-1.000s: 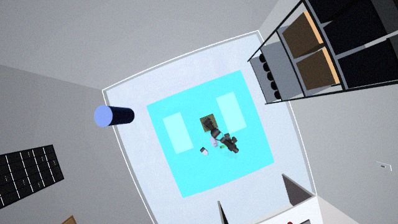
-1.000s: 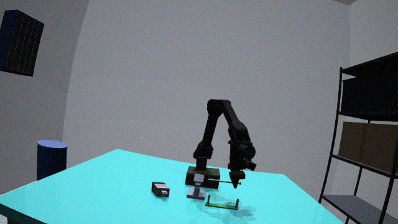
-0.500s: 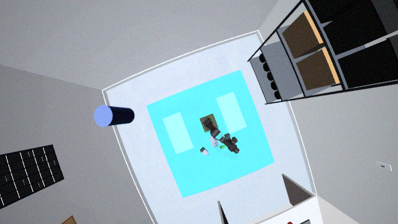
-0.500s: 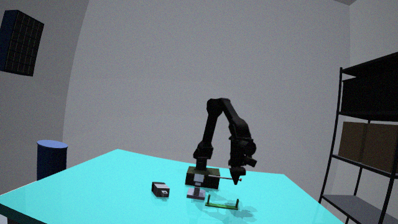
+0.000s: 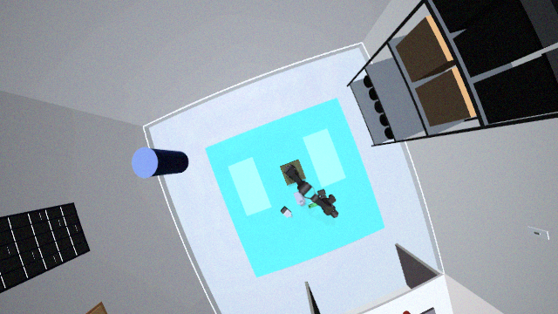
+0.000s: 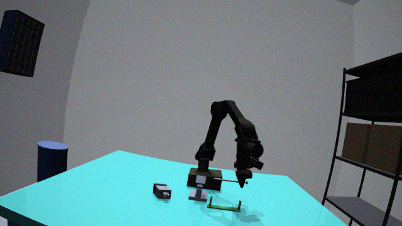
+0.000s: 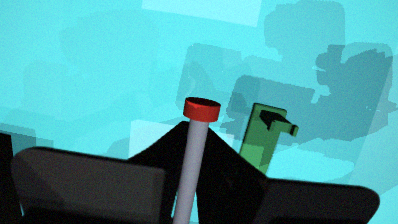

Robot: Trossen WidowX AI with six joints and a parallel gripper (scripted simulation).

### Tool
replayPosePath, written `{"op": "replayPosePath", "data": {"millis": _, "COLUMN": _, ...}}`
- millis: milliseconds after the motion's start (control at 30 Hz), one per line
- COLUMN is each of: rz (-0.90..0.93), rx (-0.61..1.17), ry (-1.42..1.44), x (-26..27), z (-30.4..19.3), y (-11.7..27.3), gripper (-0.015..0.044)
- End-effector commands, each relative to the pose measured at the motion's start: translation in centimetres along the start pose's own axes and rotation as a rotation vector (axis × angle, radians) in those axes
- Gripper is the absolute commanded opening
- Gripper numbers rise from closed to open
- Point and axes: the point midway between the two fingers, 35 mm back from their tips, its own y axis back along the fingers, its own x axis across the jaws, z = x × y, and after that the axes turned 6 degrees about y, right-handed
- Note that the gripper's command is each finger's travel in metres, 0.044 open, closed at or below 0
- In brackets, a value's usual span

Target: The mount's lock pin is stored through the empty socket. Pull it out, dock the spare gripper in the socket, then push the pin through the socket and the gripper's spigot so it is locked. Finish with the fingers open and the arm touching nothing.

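"Please, where was the lock pin (image 6: pixel 230 180) (image 7: pixel 192 165)?"

"It was in the right half of the exterior frame, above the desk (image 5: pixel 270 244) (image 6: pixel 110 179) (image 7: pixel 100 60). The pincer (image 6: pixel 241 186) (image 7: pixel 192 130) was closed upon it, near the red head (image 6: pixel 246 182) (image 7: pixel 202 111). The pin lay almost level, and its plain end pointed to the left."

"Was this end inside the socket (image 6: pixel 201 179)?"

"In the exterior view I saw a small gap between them, so the pin appeared to be outside. The socket was at the top of the pale mount (image 5: pixel 299 199) (image 6: pixel 198 194), which stood upright in the lower middle."

"And the spare gripper (image 5: pixel 286 212) (image 6: pixel 161 191)?"

"It lay on the desk, to the left of the mount and apart from it. Thus it was not docked."

"What was the green thing?"

"A green holder (image 5: pixel 312 205) (image 6: pixel 224 208) (image 7: pixel 260 145) with two short posts. It was at the lower right of the mount in the exterior frame, and at the right of the pin in the wrist frame."

"How was the arm (image 5: pixel 307 189) (image 6: pixel 217 125) placed?"

"It was bent high, and its last part hung down on the right. From the top, it hid the pincer."
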Motion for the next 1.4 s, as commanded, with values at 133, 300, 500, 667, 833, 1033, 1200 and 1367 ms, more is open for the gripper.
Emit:
{"op": "replayPosePath", "data": {"millis": 133, "rz": -0.009, "rx": -0.003, "ry": -0.015, "x": -2.3, "z": 1.1, "y": 0.5, "gripper": 0.0000}}
{"op": "replayPosePath", "data": {"millis": 300, "rz": -0.012, "rx": -0.004, "ry": -0.023, "x": -3.7, "z": 1.7, "y": 0.6, "gripper": 0.0000}}
{"op": "replayPosePath", "data": {"millis": 500, "rz": -0.015, "rx": -0.005, "ry": -0.033, "x": -5.3, "z": 2.4, "y": 0.6, "gripper": 0.0000}}
{"op": "replayPosePath", "data": {"millis": 667, "rz": -0.017, "rx": -0.006, "ry": -0.041, "x": -6.5, "z": 3.0, "y": 0.6, "gripper": 0.0000}}
{"op": "replayPosePath", "data": {"millis": 833, "rz": -0.018, "rx": -0.007, "ry": -0.045, "x": -7.1, "z": 3.2, "y": 0.5, "gripper": 0.0000}}
{"op": "replayPosePath", "data": {"millis": 1033, "rz": -0.016, "rx": -0.006, "ry": -0.045, "x": -7.1, "z": 3.1, "y": -0.3, "gripper": 0.0000}}
{"op": "replayPosePath", "data": {"millis": 1200, "rz": -0.014, "rx": -0.006, "ry": -0.045, "x": -7.2, "z": 3.0, "y": -1.0, "gripper": 0.0000}}
{"op": "replayPosePath", "data": {"millis": 1367, "rz": -0.015, "rx": -0.006, "ry": -0.044, "x": -7.2, "z": 2.9, "y": -1.7, "gripper": 0.0000}}
